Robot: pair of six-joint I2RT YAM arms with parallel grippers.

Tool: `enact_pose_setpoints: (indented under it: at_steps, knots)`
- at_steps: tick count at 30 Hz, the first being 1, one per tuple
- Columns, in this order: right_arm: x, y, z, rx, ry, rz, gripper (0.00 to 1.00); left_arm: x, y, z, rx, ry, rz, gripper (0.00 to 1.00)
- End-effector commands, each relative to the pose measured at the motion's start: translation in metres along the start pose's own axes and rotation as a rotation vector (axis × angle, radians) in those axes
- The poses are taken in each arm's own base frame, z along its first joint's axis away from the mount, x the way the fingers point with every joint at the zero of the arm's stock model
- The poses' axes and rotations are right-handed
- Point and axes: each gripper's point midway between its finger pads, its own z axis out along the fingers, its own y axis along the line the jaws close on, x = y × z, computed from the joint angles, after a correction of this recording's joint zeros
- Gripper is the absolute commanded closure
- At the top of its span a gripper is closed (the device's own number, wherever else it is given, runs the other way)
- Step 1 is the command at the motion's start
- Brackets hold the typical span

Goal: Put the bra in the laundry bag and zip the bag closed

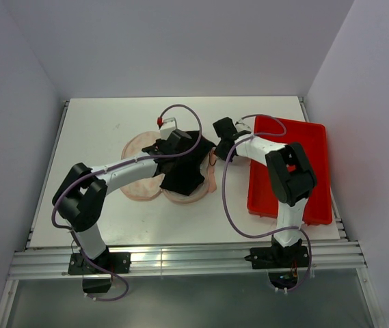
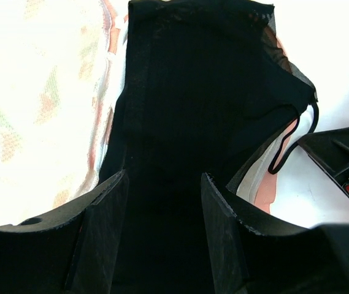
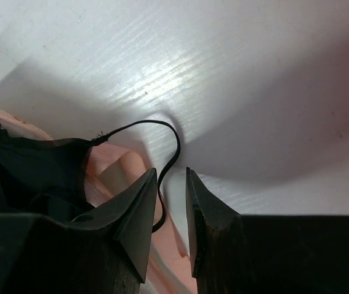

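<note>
From above, the black bra point(image 1: 187, 179) lies bunched on the right lobe of the beige-pink laundry bag point(image 1: 136, 186) mid-table point(image 1: 91, 130), the left gripper point(image 1: 173, 145) over it, the right gripper point(image 1: 222, 139) just beside its far right edge, and a red tray point(image 1: 297, 137) to the right. The left wrist view shows the left gripper point(image 2: 164, 184) spread wide, gripping nothing, with bra point(image 2: 192, 110) fabric between its fingers point(image 2: 103, 236) and the printed bag point(image 2: 39, 92) alongside. The right wrist view shows the right gripper point(image 3: 171, 174) parted by a narrow gap, a thin bra strap point(image 3: 173, 138) running along one finger point(image 3: 134, 214) unpinched, above the bag's pink edge point(image 3: 116, 165).
</note>
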Motion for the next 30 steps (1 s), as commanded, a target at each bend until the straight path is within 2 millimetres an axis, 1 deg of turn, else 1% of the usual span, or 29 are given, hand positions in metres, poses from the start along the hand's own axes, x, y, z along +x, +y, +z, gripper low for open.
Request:
enact_pose_setpoints:
  at_steps: [1, 6, 9, 11, 18, 23, 30]
  knots:
    - [-0.018, 0.016, -0.005, -0.011, -0.058, 0.026, 0.67, -0.019, -0.005, -0.012, 0.040, -0.043, -0.019, 0.43]
    - [-0.020, 0.018, -0.003, -0.005, -0.063, 0.029, 0.67, -0.019, -0.004, -0.013, 0.040, -0.044, -0.021, 0.42]
    - [-0.018, 0.018, 0.001, 0.003, -0.054, 0.024, 0.67, -0.018, -0.004, -0.012, 0.039, -0.041, -0.020, 0.43]
    - [-0.016, 0.015, 0.004, 0.015, -0.050, 0.021, 0.67, -0.019, -0.003, -0.012, 0.038, -0.041, -0.021, 0.43]
    - [-0.015, 0.010, 0.003, 0.033, -0.053, 0.017, 0.67, -0.019, -0.004, -0.012, 0.043, -0.039, -0.022, 0.43]
    - [-0.014, 0.008, 0.008, 0.047, -0.050, 0.016, 0.67, -0.017, -0.004, -0.011, 0.043, -0.034, -0.026, 0.43]
    - [-0.011, 0.005, 0.015, 0.065, -0.046, 0.010, 0.73, -0.017, -0.003, -0.010, 0.039, -0.032, -0.025, 0.43]
